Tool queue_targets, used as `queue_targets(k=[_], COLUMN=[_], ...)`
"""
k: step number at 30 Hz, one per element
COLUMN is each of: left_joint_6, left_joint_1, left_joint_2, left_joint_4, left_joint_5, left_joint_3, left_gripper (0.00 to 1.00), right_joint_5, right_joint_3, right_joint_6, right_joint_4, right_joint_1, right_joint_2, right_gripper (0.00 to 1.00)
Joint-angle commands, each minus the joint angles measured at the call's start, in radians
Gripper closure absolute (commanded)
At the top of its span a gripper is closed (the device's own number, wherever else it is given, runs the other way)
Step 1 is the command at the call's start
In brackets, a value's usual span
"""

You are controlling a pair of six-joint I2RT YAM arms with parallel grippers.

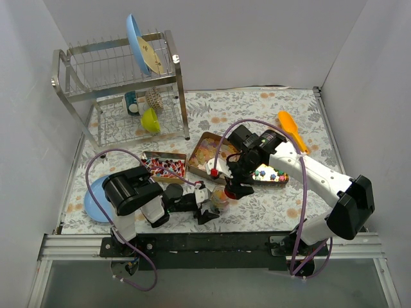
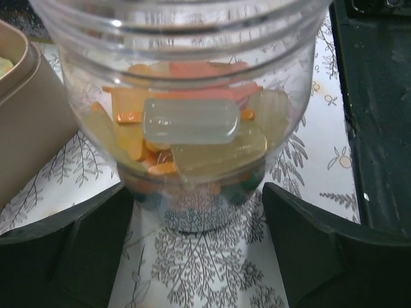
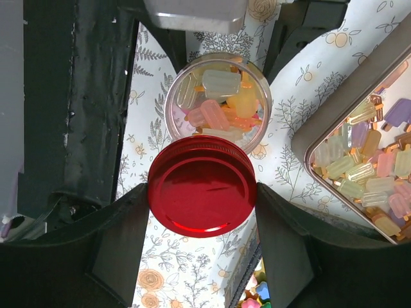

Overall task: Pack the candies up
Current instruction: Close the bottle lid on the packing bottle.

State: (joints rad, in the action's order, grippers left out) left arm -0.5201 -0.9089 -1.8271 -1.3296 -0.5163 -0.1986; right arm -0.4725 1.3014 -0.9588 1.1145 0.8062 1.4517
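Observation:
A clear jar (image 1: 220,199) stands on the floral cloth, part full of pale orange-yellow flat candies (image 2: 192,128), with darker pieces at its bottom. My left gripper (image 1: 209,208) is closing on the jar's base, one finger (image 2: 90,244) at each side. My right gripper (image 1: 234,186) is shut on the round red lid (image 3: 201,192) and holds it just above and beside the open jar mouth (image 3: 218,96). Three trays hold loose candies: red-blue-white wrapped pieces (image 1: 164,167), pale flat pieces (image 1: 207,153) and multicoloured nuggets (image 1: 270,174).
An orange scoop (image 1: 292,131) lies at the back right. A metal dish rack (image 1: 122,83) stands at the back left. A blue plate (image 1: 95,199) lies at the left edge. The black base rail (image 1: 212,244) runs just in front of the jar.

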Motion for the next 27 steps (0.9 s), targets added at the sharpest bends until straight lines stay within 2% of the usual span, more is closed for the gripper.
queue_targets(k=[1, 3, 9, 10, 11, 14, 18, 21, 27], left_joint_6=[-0.007, -0.018, -0.003, -0.003, -0.003, -0.006, -0.014, -0.027, -0.017], left_joint_1=[-0.022, -0.027, -0.028, -0.028, -0.027, -0.028, -0.028, -0.027, -0.027], left_joint_2=[-0.083, -0.147, -0.167, -0.166, -0.164, -0.167, -0.173, -0.178, -0.173], left_joint_4=[-0.278, -0.376, -0.399, -0.399, -0.395, -0.385, -0.376, -0.376, -0.358], left_joint_5=[0.005, 0.018, 0.018, 0.004, -0.001, -0.007, -0.008, -0.019, -0.019], left_joint_3=[-0.015, -0.009, 0.014, 0.013, 0.016, 0.018, 0.010, 0.007, 0.010], left_gripper=[0.20, 0.21, 0.33, 0.36, 0.44, 0.55, 0.62, 0.73, 0.88], right_joint_5=[0.003, 0.012, 0.012, 0.014, 0.015, 0.018, 0.031, 0.034, 0.061], right_joint_3=[0.042, 0.047, 0.055, 0.059, 0.061, 0.073, 0.067, 0.058, 0.026], right_joint_6=[0.028, 0.020, 0.023, 0.025, 0.025, 0.020, 0.019, 0.022, 0.045], right_joint_4=[-0.007, 0.002, -0.001, -0.002, -0.005, -0.008, -0.025, -0.041, -0.093], right_joint_1=[0.007, 0.008, 0.016, 0.021, 0.024, 0.037, 0.073, 0.106, 0.137], right_joint_2=[0.001, 0.002, 0.013, 0.016, 0.019, 0.030, 0.036, 0.044, 0.049], right_gripper=[0.46, 0.47, 0.46, 0.46, 0.47, 0.47, 0.46, 0.47, 0.47])
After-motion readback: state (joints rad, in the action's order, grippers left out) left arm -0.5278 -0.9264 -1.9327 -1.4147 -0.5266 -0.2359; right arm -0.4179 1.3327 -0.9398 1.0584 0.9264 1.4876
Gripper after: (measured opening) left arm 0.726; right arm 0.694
